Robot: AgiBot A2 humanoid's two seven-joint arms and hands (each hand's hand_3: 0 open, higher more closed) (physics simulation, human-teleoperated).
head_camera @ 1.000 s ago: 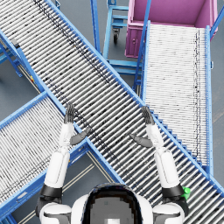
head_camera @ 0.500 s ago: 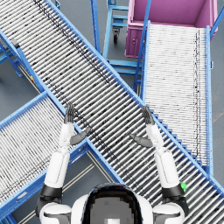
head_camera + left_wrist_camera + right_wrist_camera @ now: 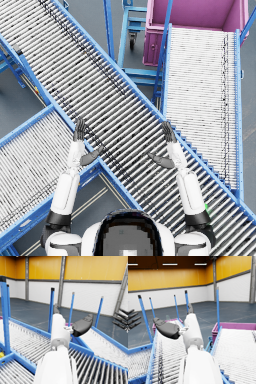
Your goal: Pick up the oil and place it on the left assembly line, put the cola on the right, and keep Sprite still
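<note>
Looking steeply down on three blue-framed roller conveyors: a long diagonal middle conveyor (image 3: 120,115), a left conveyor (image 3: 30,155), and a right conveyor (image 3: 200,90) with a pink bin (image 3: 200,12) at its far end. Hovering above the middle conveyor with fingers spread apart, gripping nothing: left hand (image 3: 81,145) by its left rail, right hand (image 3: 170,147) over the rollers. The green thing partly hidden by the right forearm, on the middle conveyor, is probably the Sprite; cannot tell where the oil or cola are.

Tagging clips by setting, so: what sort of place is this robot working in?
Probably a warehouse or sorting hall: blue-framed roller conveyors run before the robot, a purple bin sits at one line's end, and yellow-and-white walls enclose a big open floor.
</note>
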